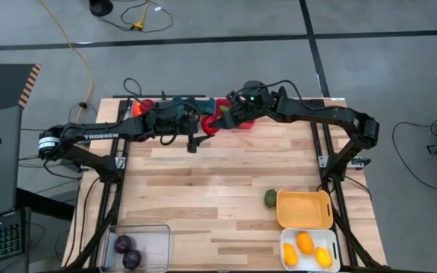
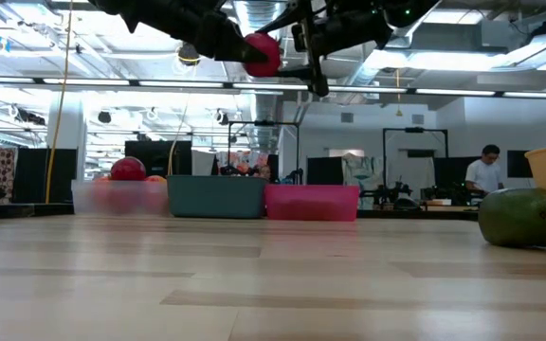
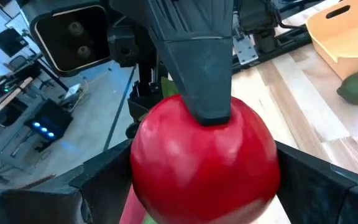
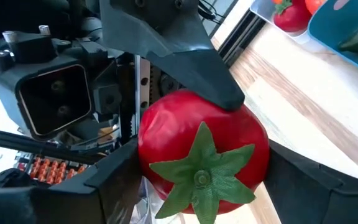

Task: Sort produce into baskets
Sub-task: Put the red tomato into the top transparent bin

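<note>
Tomato (image 4: pixel 202 158), red, hangs above the far tabletop (image 1: pixel 218 189), held by both the left end effector (image 1: pixel 201 123) and right end effector (image 1: pixel 220 121); mistimed release could drop it.

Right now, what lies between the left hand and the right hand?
A red tomato, up off the table. Each wrist view shows it between that hand's own fingers, left hand and right hand alike, the other's finger on top.

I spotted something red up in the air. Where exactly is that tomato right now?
The red tomato hangs above the table's far edge, over the red basket, pinched between the left gripper and right gripper at once.
</note>
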Tool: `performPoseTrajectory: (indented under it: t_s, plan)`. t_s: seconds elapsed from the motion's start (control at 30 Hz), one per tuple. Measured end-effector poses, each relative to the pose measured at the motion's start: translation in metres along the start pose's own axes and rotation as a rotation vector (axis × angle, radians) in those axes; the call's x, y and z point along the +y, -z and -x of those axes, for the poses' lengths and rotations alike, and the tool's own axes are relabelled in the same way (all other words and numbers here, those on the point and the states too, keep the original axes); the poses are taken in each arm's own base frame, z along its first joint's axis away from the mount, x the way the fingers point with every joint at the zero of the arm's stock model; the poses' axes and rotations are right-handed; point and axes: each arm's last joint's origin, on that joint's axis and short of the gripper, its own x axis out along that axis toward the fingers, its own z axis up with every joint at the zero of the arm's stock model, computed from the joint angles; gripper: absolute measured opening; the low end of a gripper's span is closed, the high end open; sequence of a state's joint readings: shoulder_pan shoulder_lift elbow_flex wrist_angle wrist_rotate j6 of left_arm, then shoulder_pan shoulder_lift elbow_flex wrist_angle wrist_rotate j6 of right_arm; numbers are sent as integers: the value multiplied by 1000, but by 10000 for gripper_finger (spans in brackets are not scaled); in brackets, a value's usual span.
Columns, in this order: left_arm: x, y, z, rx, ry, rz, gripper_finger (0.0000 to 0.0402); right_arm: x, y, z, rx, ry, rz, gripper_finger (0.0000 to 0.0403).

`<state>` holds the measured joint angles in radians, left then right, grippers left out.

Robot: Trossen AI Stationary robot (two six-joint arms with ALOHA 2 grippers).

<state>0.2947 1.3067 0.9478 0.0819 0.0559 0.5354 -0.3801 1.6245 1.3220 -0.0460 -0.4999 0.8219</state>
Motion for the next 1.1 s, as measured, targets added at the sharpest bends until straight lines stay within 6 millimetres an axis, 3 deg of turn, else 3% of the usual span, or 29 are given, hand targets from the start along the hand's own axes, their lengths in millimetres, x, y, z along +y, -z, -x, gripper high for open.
performPoseTrajectory:
  t_s: [0.4,1.1]
  plan:
    - [1,0,0,2,-21,8,283,0,0,0,-1,3,2,332]
    - [-1,3,0,32,-4,7,292,4,5,-3,15,0,7,346]
